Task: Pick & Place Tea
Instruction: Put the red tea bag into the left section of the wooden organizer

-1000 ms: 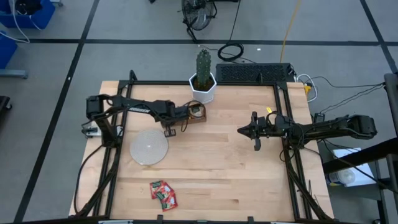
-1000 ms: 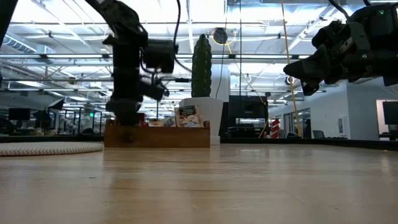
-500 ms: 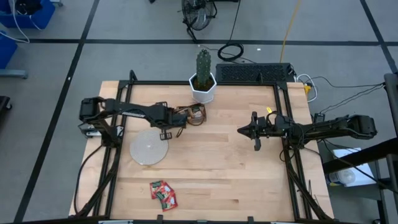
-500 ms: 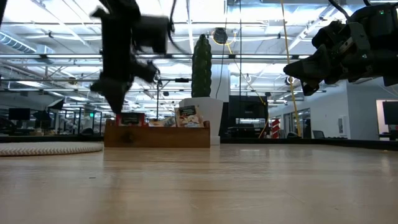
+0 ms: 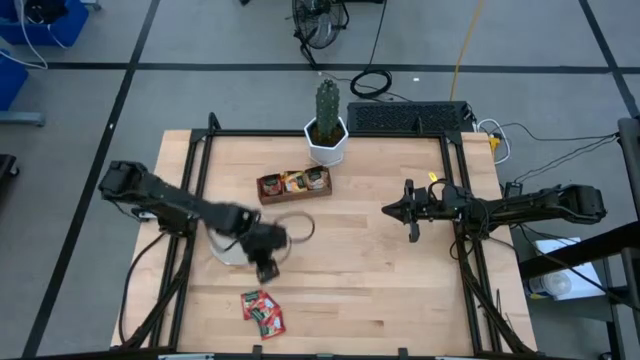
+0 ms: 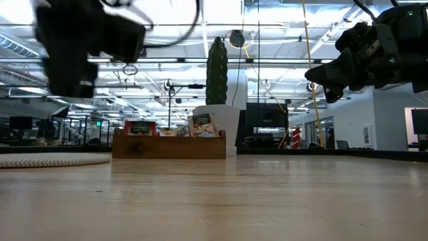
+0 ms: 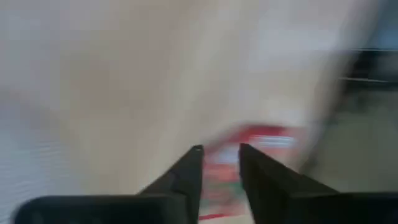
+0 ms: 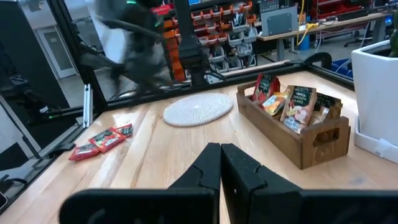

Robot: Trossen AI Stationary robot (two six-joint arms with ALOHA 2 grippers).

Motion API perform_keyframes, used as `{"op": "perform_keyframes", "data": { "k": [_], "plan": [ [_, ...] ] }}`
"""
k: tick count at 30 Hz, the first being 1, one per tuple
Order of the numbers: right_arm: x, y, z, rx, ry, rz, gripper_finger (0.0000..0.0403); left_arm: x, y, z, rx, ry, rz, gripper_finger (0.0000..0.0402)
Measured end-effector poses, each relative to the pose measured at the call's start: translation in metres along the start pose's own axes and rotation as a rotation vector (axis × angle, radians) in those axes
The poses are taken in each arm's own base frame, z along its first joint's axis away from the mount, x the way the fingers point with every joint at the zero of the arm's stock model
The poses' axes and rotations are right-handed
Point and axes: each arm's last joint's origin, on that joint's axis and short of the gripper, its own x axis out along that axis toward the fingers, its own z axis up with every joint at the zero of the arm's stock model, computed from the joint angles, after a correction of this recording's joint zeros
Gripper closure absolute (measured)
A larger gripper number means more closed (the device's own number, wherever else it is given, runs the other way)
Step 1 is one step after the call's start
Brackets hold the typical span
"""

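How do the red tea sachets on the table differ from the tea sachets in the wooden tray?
The red tea sachets lie flat and loose near the table's front edge; the tea sachets in the wooden tray stand upright, beside the cactus pot. The loose ones are all red; the tray's are mixed kinds.

You will find no text, brand, number or sign that can be read in any view. The sachets standing in the tray [image 8: 297, 127] carry dark print and small pictures, but the letters are too small to make out. The red sachets lying on the table [image 8: 99, 141] show only patches of colour, no legible label. Signs in the room behind the table are not readable either.
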Motion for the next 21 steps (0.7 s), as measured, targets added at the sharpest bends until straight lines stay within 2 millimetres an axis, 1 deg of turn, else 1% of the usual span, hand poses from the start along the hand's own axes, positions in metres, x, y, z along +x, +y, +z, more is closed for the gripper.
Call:
{"op": "perform_keyframes", "data": {
  "k": [2, 4, 7, 10, 12, 14, 17, 19, 21],
  "plan": [
    [0.0, 0.0, 0.0, 0.0, 0.001, 0.0, 0.0403, 0.015, -0.018, -0.012, -0.029, 0.003, -0.164, 0.0254],
    [0.0, 0.0, 0.0, 0.0, 0.0, 0.0, 0.0403, 0.026, -0.029, -0.027, -0.077, 0.016, -0.229, 0.0207],
    [0.0, 0.0, 0.0, 0.0, 0.001, 0.0, 0.0403, 0.036, -0.044, -0.051, -0.103, -0.03, -0.192, 0.015],
    [0.0, 0.0, 0.0, 0.001, 0.003, 0.0, 0.0403, 0.045, -0.055, -0.079, -0.107, -0.048, -0.118, 0.0117],
    [0.0, 0.0, 0.0, 0.0, 0.0, 0.0, 0.0403, 0.048, -0.068, -0.086, -0.114, -0.049, -0.136, 0.0107],
    [0.0, 0.0, 0.0, 0.0, 0.001, 0.0, 0.0403, 0.046, -0.085, -0.088, -0.12, -0.056, -0.167, 0.0104],
    [0.0, 0.0, 0.0, 0.0, 0.001, 0.0, 0.0403, 0.045, -0.117, -0.08, -0.098, -0.067, -0.22, 0.0108],
    [0.0, 0.0, 0.0, 0.0, 0.0, 0.0, 0.0403, 0.048, -0.137, -0.078, -0.033, -0.049, -0.171, 0.0116],
    [0.0, 0.0, 0.0, 0.0, 0.001, 0.001, 0.0403, 0.054, -0.152, -0.074, 0.031, 0.007, -0.062, 0.0127]
  ]
}}
